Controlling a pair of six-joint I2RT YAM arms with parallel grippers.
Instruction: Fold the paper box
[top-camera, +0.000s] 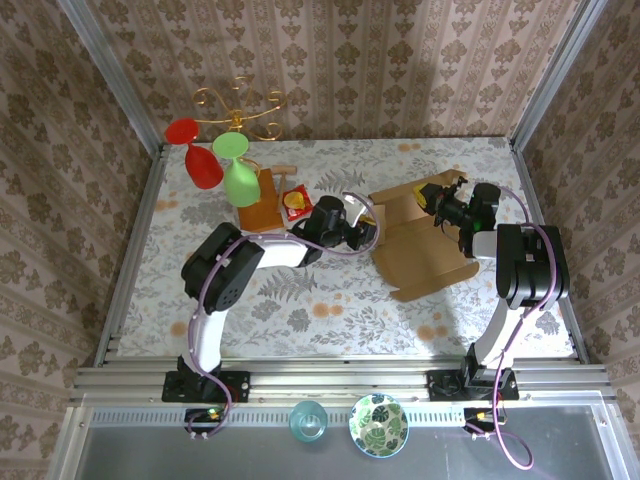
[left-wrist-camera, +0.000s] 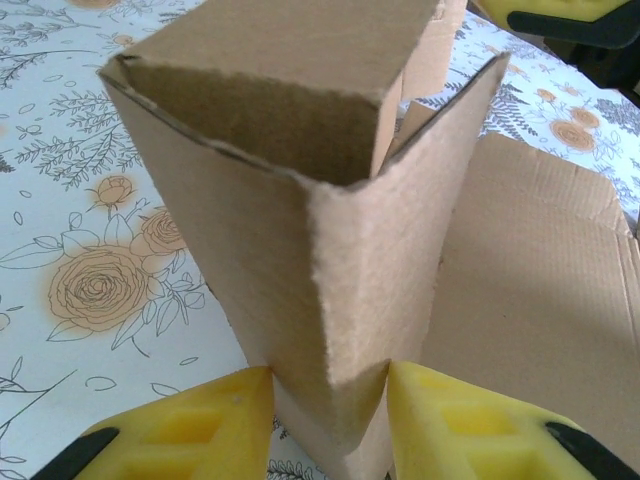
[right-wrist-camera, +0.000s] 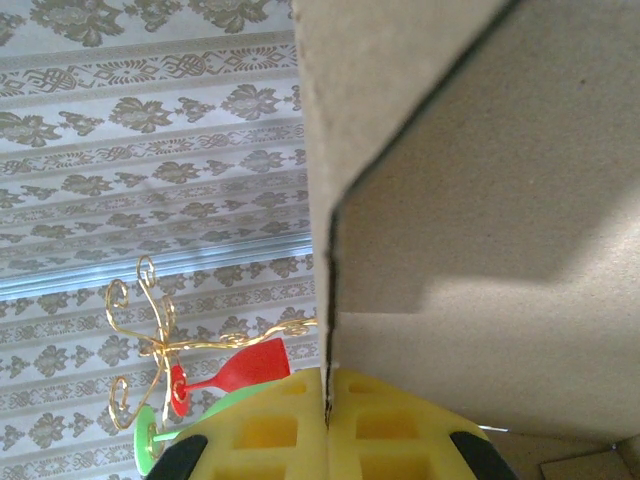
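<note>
the box (top-camera: 425, 250) lies on the bench (top-camera: 300, 310) right of centre, between the two arms, part-formed: its base panel is flat and its long axis runs roughly from the far side toward the near edge, tilted a little. the left pincer (top-camera: 364, 228) meets it from the left, at the left side wall. in the left wrist view that wall stands upright, doubled over into a hollow fold, and its lower corner sits between the yellow pads (left-wrist-camera: 440, 420), which are still closing on it from both sides, so this pincer is not yet holding it. the base panel spreads flat to the right of that wall. the right pincer (top-camera: 437, 200) is at the far right part of the box; in the right wrist view its pads (right-wrist-camera: 390, 430) are pressed together on the thin edge of a raised flap, a firm pinch. so the box lies to the right of the left pincer and to the left and near side of the right one. the left arm is nearer the wall being formed, and i judge the next move turns on pressing that fold down and inward toward the base while the right arm steadies the far flap. the fold could spring open if the left hold slips.
</note>
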